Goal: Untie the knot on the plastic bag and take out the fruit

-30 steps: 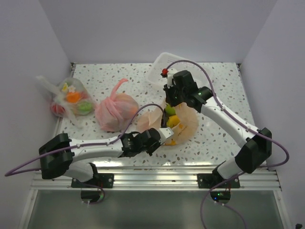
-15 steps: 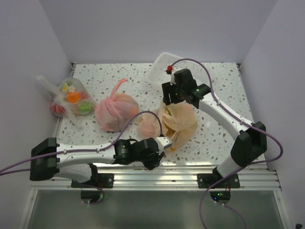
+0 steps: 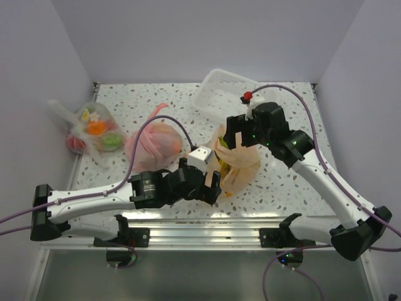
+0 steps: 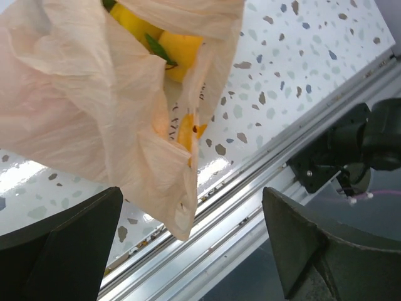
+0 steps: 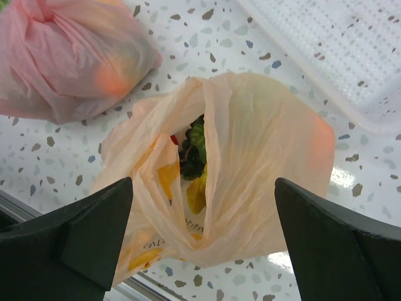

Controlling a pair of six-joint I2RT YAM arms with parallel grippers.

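Observation:
The plastic bag (image 3: 238, 164) lies on the speckled table with its mouth gaping. No knot shows. Through the mouth in the right wrist view I see fruit: a dark grape bunch (image 5: 191, 162), something green above it and a yellow piece (image 5: 199, 195). The left wrist view shows yellow fruit (image 4: 178, 49) inside the bag (image 4: 75, 106). My right gripper (image 3: 237, 139) (image 5: 203, 188) hovers open above the bag (image 5: 269, 163), holding nothing. My left gripper (image 3: 210, 183) (image 4: 191, 210) stands open at the bag's near left side, and a loose corner of the bag hangs between its fingers untouched.
A pink bag (image 3: 153, 147) (image 5: 62, 56) lies left of the peach one. A clear flower-print bag (image 3: 94, 132) sits at the far left by the wall. A white tray (image 3: 219, 94) (image 5: 338, 44) stands behind. The aluminium rail (image 3: 207, 233) (image 4: 244, 200) runs along the near edge.
Both grippers were shut on the bag and have opened and let it go. The right gripper drew back to the right; the left arm rose and turned beside the bag, which has settled.

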